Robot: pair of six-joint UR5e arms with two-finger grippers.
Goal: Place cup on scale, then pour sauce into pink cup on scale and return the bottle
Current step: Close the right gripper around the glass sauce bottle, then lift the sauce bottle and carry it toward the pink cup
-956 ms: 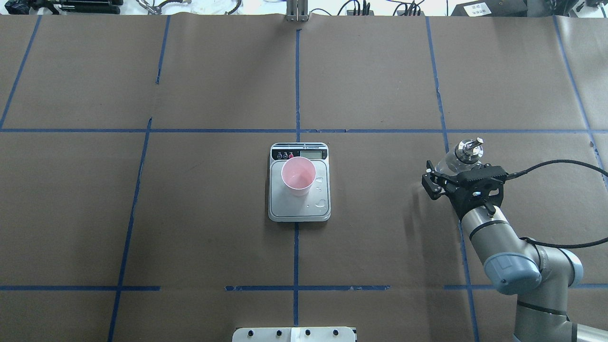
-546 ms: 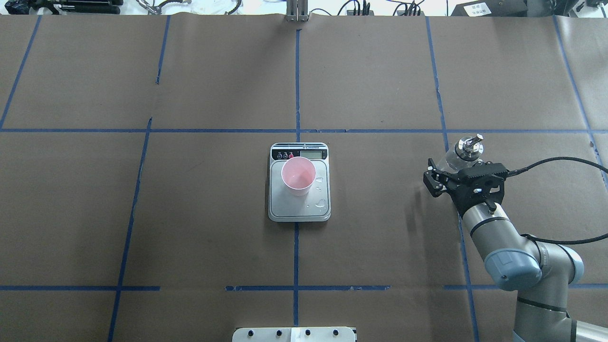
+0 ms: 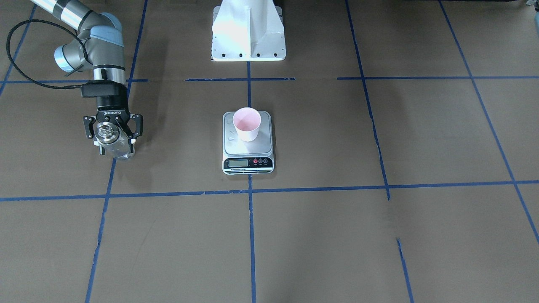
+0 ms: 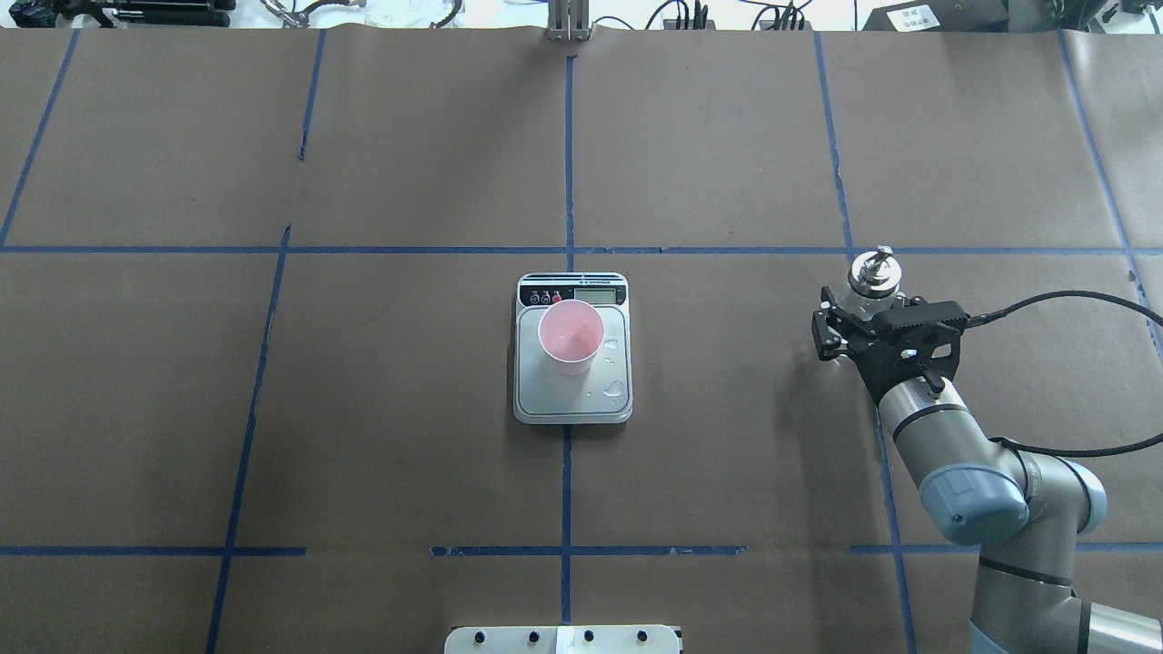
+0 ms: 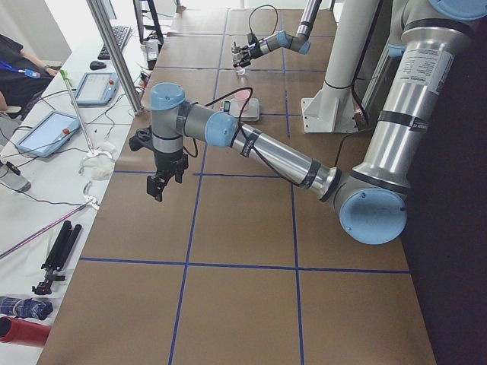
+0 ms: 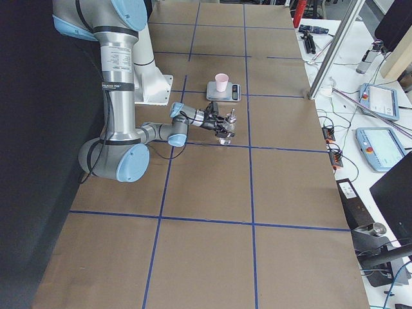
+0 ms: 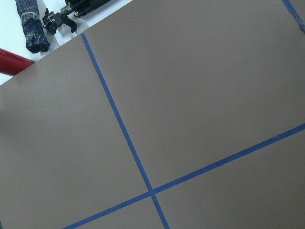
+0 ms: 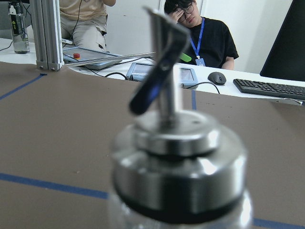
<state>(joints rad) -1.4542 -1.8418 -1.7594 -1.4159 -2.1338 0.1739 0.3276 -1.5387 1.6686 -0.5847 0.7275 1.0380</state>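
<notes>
The brown-papered table (image 4: 727, 136) carries a grid of blue tape. The right arm (image 4: 963, 490) reaches over its own side, well apart from the scale (image 4: 572, 404) at the centre. The right gripper (image 3: 113, 136) is closing on the bottle (image 3: 120, 153), which stands upright between its 2 fingers, its base seemingly on the table. The left gripper (image 5: 158, 185) shows only in the left side view, open and empty. The cup (image 4: 571, 338) stands on the scale's platform, toward the display. The overhead view shows just the bottle's cap. The front-facing view adds its glass body, and the right wrist view shows a blurred spout.
</notes>
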